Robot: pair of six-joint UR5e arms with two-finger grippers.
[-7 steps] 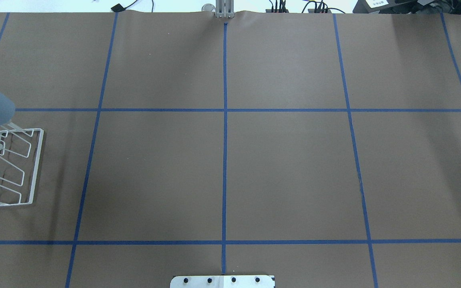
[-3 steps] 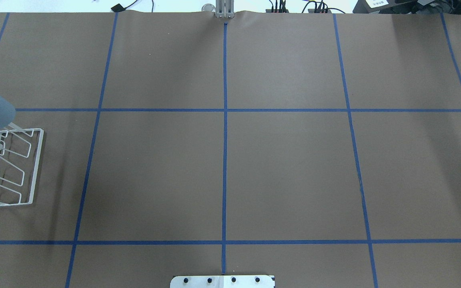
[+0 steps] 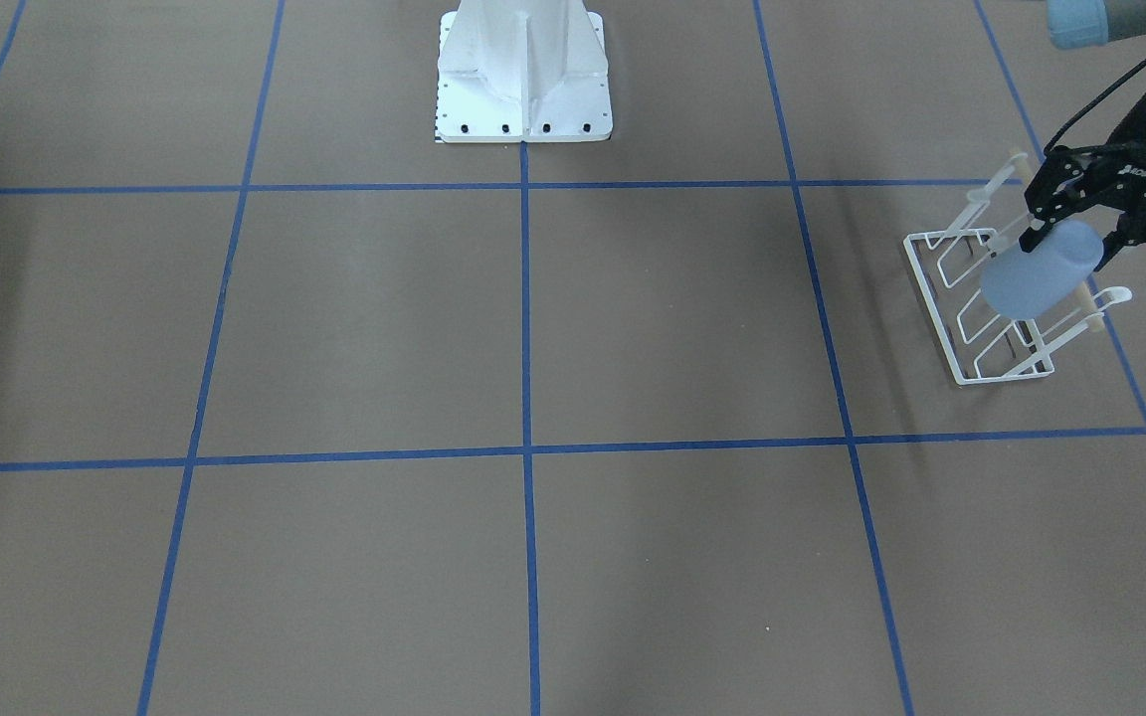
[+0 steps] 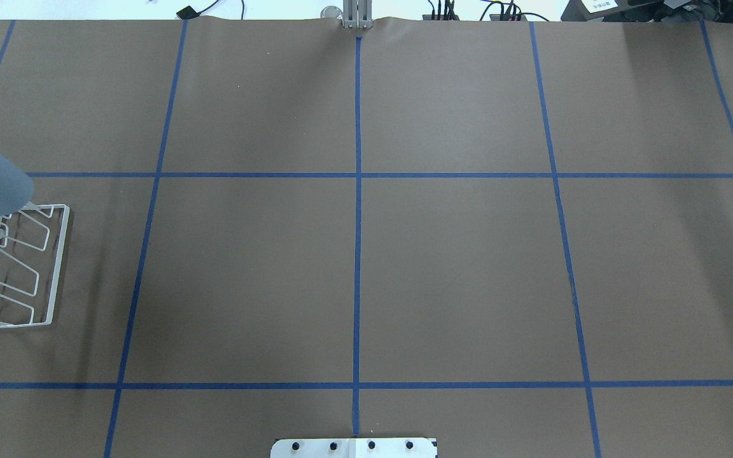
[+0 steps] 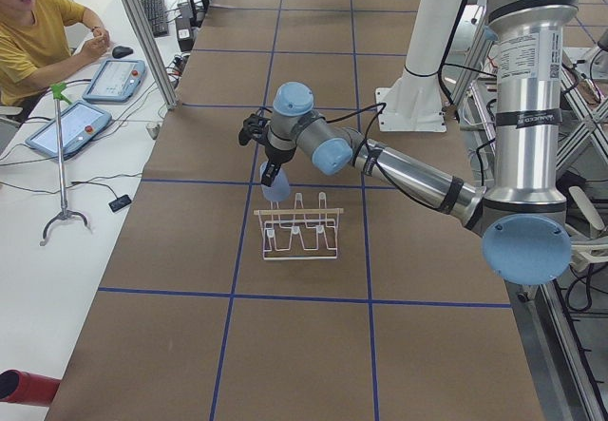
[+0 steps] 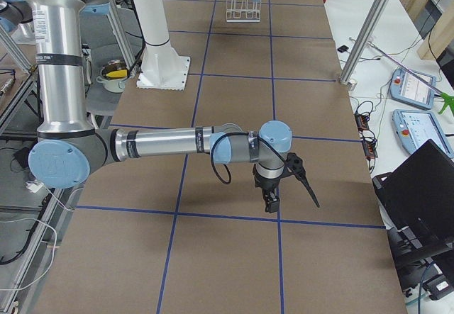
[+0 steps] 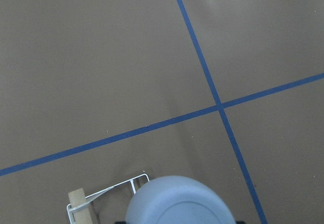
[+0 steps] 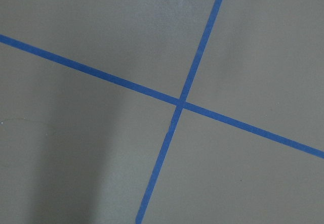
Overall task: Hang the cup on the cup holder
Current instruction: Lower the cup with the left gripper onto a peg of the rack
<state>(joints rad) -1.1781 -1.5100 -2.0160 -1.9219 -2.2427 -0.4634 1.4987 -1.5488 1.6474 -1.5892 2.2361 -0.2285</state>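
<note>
Left gripper [image 3: 1067, 252]: you see it clamped on the light-blue tapered plastic tumbler [image 3: 1031, 283] | tumbler tilted over one end of the white wire rack [image 3: 930, 298] | right gripper [image 6: 272, 202]: wide open.

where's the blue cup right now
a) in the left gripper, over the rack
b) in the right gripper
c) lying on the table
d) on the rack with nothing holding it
A: in the front-facing view the left gripper is shut on the cup, holding it tilted over the cup holder.
</note>
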